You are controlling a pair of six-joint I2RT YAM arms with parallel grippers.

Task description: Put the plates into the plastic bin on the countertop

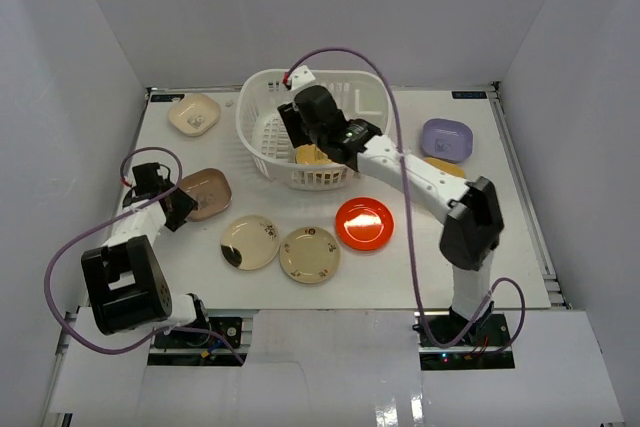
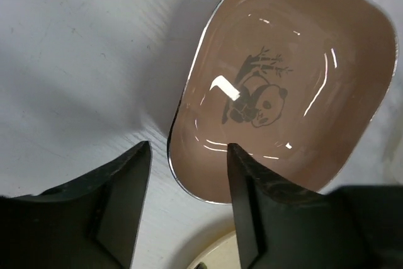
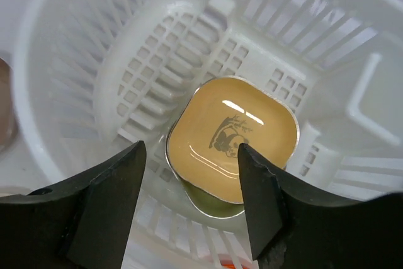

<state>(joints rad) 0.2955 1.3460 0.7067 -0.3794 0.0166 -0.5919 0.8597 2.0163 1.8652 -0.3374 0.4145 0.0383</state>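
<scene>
The white plastic bin [image 1: 243, 122] stands at the back centre of the countertop [image 1: 500, 247]. In it a yellow plate [image 3: 233, 137] lies on a green plate [image 3: 208, 203]; the yellow one also shows in the top view [image 1: 310, 155]. My right gripper [image 3: 192, 155] hangs open and empty over them, above the bin [image 3: 94, 92]. My left gripper [image 2: 189, 155] is open, its jaws astride the near rim of the brownish-pink plate [image 2: 283, 92], which lies flat on the countertop [image 1: 205, 193].
On the countertop lie two round cream plates [image 1: 250, 242] [image 1: 310, 254], a red-orange plate [image 1: 364, 222], a cream rounded-square plate [image 1: 194, 114], a lavender plate [image 1: 446, 139] and a yellow plate [image 1: 445, 167] partly under my right arm. Pale walls enclose the table.
</scene>
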